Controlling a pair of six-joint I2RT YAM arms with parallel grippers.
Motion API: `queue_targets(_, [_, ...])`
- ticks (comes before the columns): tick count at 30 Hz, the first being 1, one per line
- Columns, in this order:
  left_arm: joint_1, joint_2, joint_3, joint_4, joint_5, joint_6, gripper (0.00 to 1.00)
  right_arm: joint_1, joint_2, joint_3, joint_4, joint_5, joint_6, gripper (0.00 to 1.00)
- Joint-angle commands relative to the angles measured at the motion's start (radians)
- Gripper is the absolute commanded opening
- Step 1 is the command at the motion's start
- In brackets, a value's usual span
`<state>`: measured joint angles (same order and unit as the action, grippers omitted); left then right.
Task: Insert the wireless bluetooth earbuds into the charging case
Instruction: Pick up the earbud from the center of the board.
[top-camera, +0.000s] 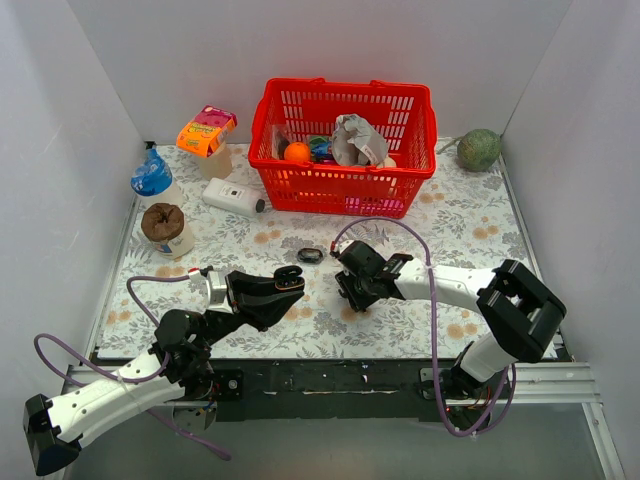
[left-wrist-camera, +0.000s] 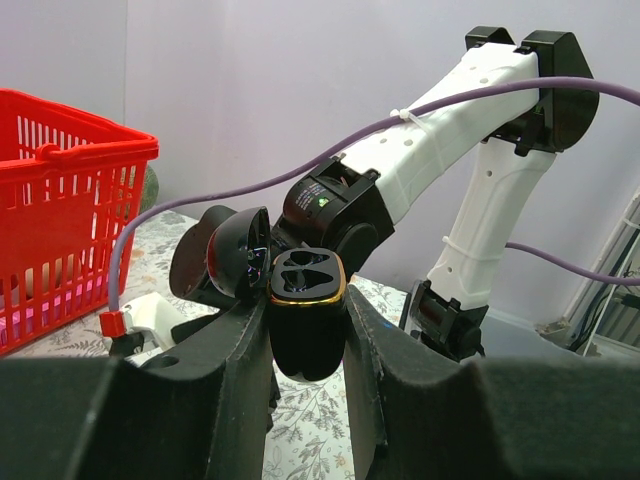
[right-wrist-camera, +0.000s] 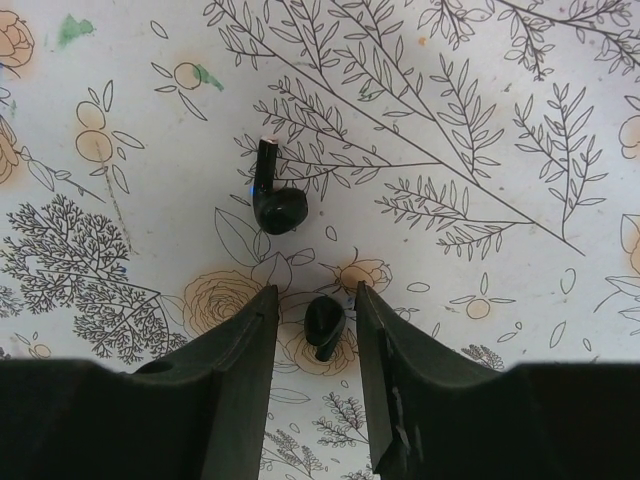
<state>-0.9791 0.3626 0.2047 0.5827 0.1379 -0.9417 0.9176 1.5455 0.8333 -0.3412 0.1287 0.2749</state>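
My left gripper (left-wrist-camera: 303, 306) is shut on the charging case (left-wrist-camera: 307, 288), a black oval with a gold rim, held above the table with its lid (left-wrist-camera: 238, 250) swung open and two empty sockets facing up. The top view shows that case (top-camera: 290, 274) in the left gripper (top-camera: 283, 286) at centre-left. My right gripper (right-wrist-camera: 316, 295) points down at the floral cloth, open. One black earbud (right-wrist-camera: 324, 320) lies between its fingers with a gap on each side. A second earbud (right-wrist-camera: 275, 205) lies just beyond the fingertips. From above, the right gripper (top-camera: 352, 292) hides one earbud; the other shows at its left edge.
A small black ring (top-camera: 310, 255) lies between the two grippers. Behind stand a red basket (top-camera: 340, 190) of items, a white box with a black cap (top-camera: 233, 197), a blue-topped bottle (top-camera: 153, 180), a brown-topped cup (top-camera: 165, 228), an orange packet (top-camera: 205, 130) and a green ball (top-camera: 479, 150).
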Motion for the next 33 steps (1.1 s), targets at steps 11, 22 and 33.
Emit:
queue_targets(11, [-0.003, 0.006, -0.002, 0.009, -0.011, -0.006, 0.0, -0.003, -0.021, -0.049, -0.053, 0.049, 0.05, 0.45])
queue_targets(22, [-0.003, 0.009, -0.011, 0.017, -0.009, -0.019, 0.0, 0.006, -0.022, -0.062, -0.048, 0.04, 0.056, 0.4])
queue_targets(33, [-0.003, -0.004, -0.007, -0.003, -0.015, -0.014, 0.0, 0.007, -0.034, -0.053, -0.047, 0.037, 0.052, 0.01])
